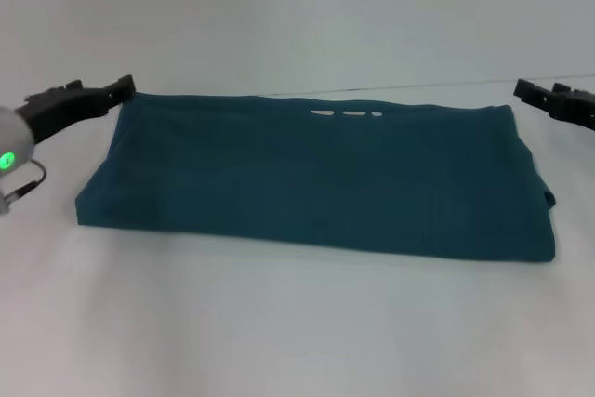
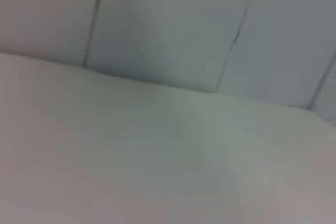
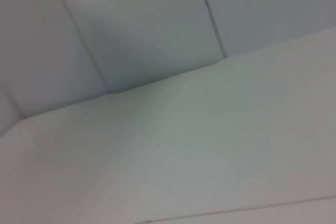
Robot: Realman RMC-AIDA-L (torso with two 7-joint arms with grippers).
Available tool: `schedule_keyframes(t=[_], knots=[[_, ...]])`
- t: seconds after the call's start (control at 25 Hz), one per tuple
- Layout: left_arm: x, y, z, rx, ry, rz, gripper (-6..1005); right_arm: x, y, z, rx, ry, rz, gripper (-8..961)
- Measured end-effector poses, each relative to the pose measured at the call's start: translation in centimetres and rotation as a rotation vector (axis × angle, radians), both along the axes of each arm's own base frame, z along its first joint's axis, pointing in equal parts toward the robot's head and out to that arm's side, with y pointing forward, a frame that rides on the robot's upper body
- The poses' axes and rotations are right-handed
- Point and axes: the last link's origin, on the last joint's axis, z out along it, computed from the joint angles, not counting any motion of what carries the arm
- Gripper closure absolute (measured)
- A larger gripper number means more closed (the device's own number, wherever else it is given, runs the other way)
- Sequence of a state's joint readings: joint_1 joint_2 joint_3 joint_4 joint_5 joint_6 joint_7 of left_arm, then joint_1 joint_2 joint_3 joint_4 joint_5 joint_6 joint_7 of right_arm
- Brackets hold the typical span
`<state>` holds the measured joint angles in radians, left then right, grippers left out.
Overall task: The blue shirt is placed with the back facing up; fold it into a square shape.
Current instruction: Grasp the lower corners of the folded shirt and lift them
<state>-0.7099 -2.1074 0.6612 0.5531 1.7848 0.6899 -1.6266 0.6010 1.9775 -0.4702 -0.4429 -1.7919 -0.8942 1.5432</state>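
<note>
while the blue shirt (image 1: 316, 178) is laid flat on the white table (image 1: 279, 323), folded into a wide band, its long axis is run from left to right, with small white marks (image 1: 346, 115) at its far edge. the left gripper (image 1: 119, 90) is held just beside the far left corner, the right gripper (image 1: 522, 90) near the far right corner; whether either is spread cannot be told.

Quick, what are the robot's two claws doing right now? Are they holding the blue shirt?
Left gripper: beside the blue shirt's far left corner, holding nothing.
Right gripper: off the shirt's far right corner, holding nothing.
</note>
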Motion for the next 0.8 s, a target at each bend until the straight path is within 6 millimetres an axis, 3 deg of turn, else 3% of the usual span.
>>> schedule_keyframes(t=[0.32, 0.8], knots=[[-2.2, -4.3, 1.9, -0.098, -0.154, 0.036, 137, 0.4, -3.7, 2.7, -0.146, 0.136, 0.038, 216], [-4.4, -6.5, -0.1, -0.243, -0.019, 0.090, 141, 0.2, -6.6, 3.7, -0.373, 0.179, 0.016, 219]])
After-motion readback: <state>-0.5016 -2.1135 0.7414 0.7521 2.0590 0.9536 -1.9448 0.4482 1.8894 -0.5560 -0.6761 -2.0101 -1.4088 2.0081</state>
